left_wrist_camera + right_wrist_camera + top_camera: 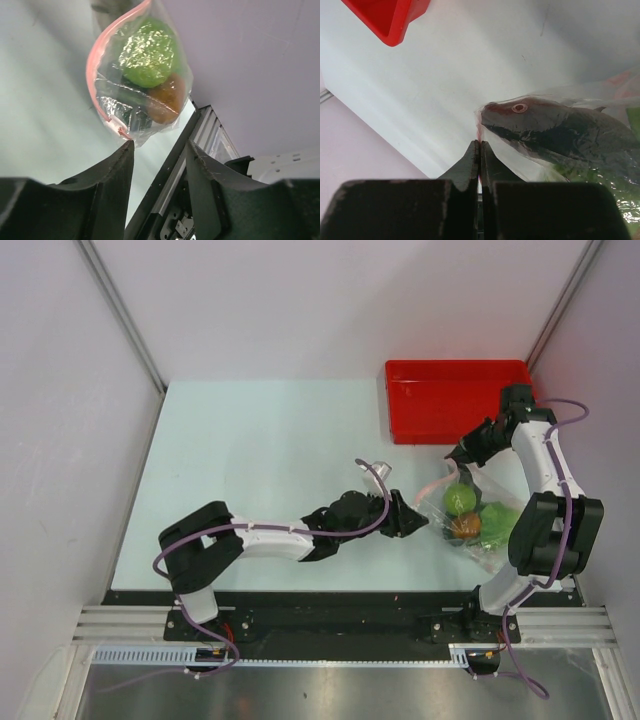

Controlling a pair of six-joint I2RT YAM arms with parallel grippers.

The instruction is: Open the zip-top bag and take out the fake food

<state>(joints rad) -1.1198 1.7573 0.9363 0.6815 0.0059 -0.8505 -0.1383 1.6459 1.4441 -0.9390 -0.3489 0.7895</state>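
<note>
Clear bag [437, 494]: 1 | fruits [459, 500]: 2 | left jaws spread | right jaws pinching bag

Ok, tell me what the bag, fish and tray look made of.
Bag: thin clear plastic film, going by its crinkles and glare. Fish: likely moulded plastic, grey and glossy, with a painted eye. Tray: probably rigid plastic, smooth and evenly red.
</note>
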